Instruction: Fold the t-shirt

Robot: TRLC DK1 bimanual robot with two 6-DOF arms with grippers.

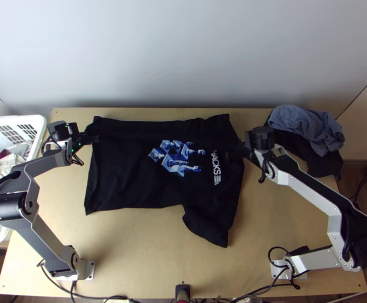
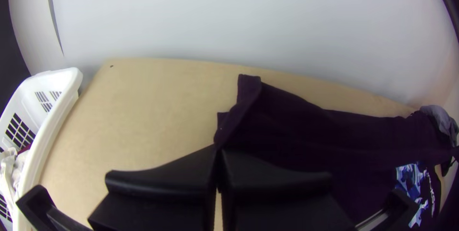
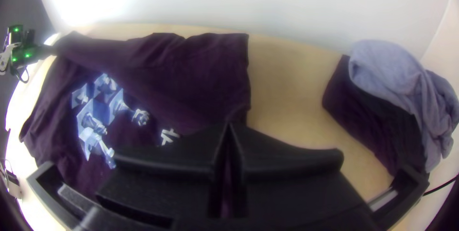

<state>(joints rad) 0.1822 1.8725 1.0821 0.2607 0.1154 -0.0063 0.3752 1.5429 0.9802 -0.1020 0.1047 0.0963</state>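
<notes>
Pinches the matte black t-shirt [image 1: 122, 171] near opposite ends, with left gripper [image 1: 95, 139] and right gripper [image 1: 230, 152] both closed on thin cloth. Lies spread on the wooden table [image 1: 133, 252], creased between the grips; loses the pinched folds from sight.

light wooden table [image 1: 148, 252] | black t-shirt [image 1: 122, 177] spread along far edge, far side folded over, one sleeve pointed toward near edge | black cloth [image 1: 323, 162] bunched at far right corner, blue-grey cloth [image 1: 304, 126] heaped over it | arm bases [image 1: 88, 270] mounted by near corners
</notes>
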